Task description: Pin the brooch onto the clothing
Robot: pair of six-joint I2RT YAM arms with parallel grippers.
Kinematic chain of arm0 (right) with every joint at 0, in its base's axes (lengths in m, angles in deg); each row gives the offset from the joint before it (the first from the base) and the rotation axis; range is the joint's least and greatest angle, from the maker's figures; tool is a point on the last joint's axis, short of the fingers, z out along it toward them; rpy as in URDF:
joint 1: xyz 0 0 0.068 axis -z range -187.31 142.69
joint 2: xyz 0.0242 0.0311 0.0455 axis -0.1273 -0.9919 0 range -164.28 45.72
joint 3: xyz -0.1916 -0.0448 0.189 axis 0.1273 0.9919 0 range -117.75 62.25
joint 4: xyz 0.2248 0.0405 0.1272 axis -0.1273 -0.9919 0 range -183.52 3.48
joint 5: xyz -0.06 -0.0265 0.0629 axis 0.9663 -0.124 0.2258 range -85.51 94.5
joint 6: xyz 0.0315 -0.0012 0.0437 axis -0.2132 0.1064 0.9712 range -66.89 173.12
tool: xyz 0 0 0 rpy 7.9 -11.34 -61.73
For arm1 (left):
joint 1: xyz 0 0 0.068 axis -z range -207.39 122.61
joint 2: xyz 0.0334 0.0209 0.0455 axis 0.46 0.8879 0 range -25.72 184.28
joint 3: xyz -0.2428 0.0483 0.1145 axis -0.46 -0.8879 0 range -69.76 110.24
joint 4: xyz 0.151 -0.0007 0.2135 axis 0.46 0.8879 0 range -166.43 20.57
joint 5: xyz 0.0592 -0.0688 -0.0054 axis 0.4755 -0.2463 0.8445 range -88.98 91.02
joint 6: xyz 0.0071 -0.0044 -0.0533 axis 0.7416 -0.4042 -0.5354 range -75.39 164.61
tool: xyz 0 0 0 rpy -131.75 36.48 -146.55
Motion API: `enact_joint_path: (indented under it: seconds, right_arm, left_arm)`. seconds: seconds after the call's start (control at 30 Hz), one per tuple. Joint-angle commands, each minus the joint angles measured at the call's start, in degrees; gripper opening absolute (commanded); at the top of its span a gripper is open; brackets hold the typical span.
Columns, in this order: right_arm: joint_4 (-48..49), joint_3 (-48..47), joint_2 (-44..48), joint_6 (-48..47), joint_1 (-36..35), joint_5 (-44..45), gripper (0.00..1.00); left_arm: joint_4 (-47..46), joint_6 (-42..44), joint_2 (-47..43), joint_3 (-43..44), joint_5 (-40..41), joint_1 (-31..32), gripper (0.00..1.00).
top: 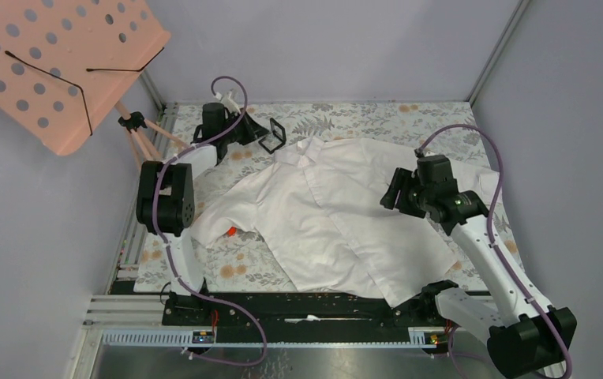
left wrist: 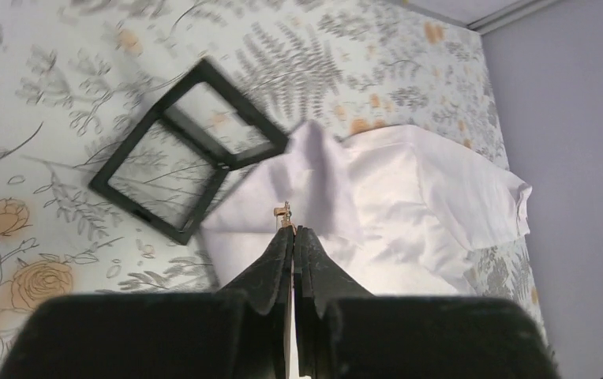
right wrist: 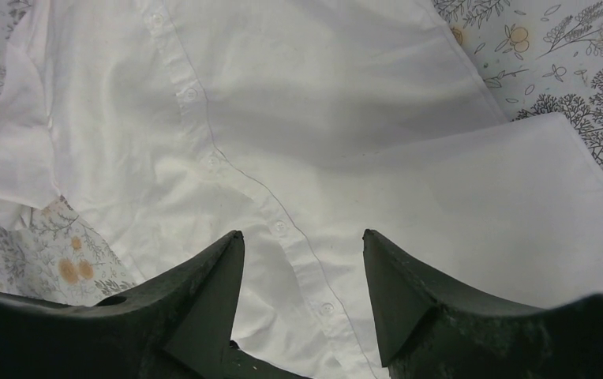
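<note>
Grey walls (top: 322, 47) surround a floral tabletop (top: 346, 117) and pink perforated board (top: 46, 88).

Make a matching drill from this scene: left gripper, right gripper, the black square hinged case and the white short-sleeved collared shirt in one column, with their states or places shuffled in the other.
Column one
1. left gripper
2. right gripper
3. black square hinged case
4. white short-sleeved collared shirt

Column two
A. spread over the floral table cover
B. open, over the buttoned front
C. shut, tiny brooch pinched at the tips
D. lying opened beside the collar

Pairs: 1-C, 2-B, 3-D, 4-A
</note>
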State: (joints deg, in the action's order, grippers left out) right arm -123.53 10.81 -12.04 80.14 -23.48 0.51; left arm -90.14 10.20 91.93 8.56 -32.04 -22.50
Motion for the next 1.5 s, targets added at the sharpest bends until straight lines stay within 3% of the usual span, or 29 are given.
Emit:
enact_joint_path:
  seconds: [0.0,0.2,0.4,0.5,0.73,0.83,0.9,1.07,1.2,1.47]
  right_arm:
    - [-1.0,-2.6,2.8,-1.8,0.1,-0.5,0.64]
    - [4.0,-0.5,4.6,-1.5,0.0,-7.7,0.7]
    - [9.0,-1.9,4.0,-1.4,0.0,-21.4,0.81]
    - [11.4,-3.9,3.6,0.3,0.0,-30.9,0.81]
    - [17.7,-4.6,7.8,4.0,0.0,-36.7,0.81]
    - [22.9,-3.5,8.6,7.4,0.0,-40.0,0.78]
    - [27.5,-2.6,8.6,11.1,-0.2,-42.1,0.73]
    - [33.8,-0.8,8.9,15.4,-1.2,-44.0,0.69]
    - [31.7,-2.2,7.1,14.2,-1.4,-43.3,0.65]
    - [41.0,-2.6,3.7,19.2,-5.0,-45.4,0.61]
  left_arm:
    - [-5.8,8.2,-13.7,-4.7,4.7,3.1,0.0]
    - [-4.9,10.0,-25.1,-12.2,5.0,9.1,0.0]
    - [-9.7,3.1,-28.3,-12.8,-2.8,17.2,0.0]
    - [-12.9,-2.2,-29.4,-13.9,-5.9,22.1,0.0]
    - [-50.6,-38.7,-30.4,-24.4,-16.5,23.7,0.0]
    - [-61.4,-48.5,-30.2,-28.8,-17.8,24.6,0.0]
    - [-64.5,-50.6,-31.0,-31.8,-17.8,25.2,0.0]
    - [-55.3,-42.4,-37.3,-36.0,-15.5,25.4,0.0]
    - [-39.0,-31.9,-42.7,-34.4,-15.2,25.7,0.0]
    - [-21.5,-22.8,-47.8,-30.6,-16.1,25.7,0.0]
